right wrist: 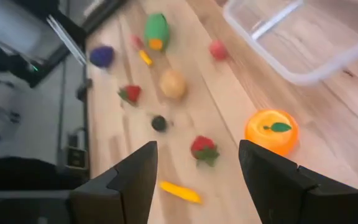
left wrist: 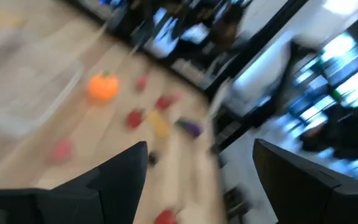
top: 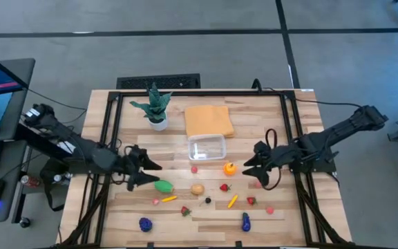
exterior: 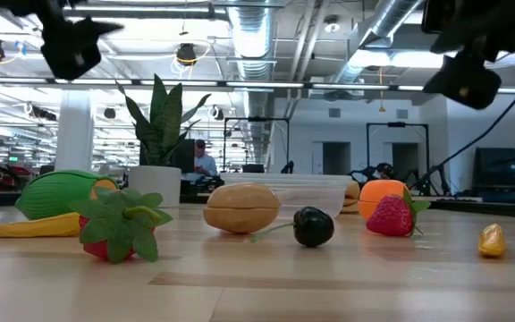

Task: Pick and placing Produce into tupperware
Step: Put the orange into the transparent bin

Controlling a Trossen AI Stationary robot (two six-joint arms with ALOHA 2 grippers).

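Note:
The clear tupperware [top: 206, 147] stands mid-table on its base, just in front of the orange cloth. The produce lies scattered on the near half of the table. It includes a green piece [top: 163, 185], an orange [top: 229, 168], a tan piece [top: 197, 188], a yellow piece [top: 233, 201], strawberries [top: 224, 187] and purple pieces [top: 145, 223]. My left gripper [top: 155, 171] hovers open above the table, left of the green piece. My right gripper [top: 249, 164] hovers open right of the orange [right wrist: 271, 130]. Both sets of fingers are empty in the wrist views [left wrist: 199, 146] [right wrist: 197, 144].
A folded orange cloth [top: 209, 120] lies behind the tupperware. A potted plant [top: 155, 107] stands at the far left. Black frame rails [top: 109, 131] run along the table's left and right sides. Bare wood lies between the produce and the container.

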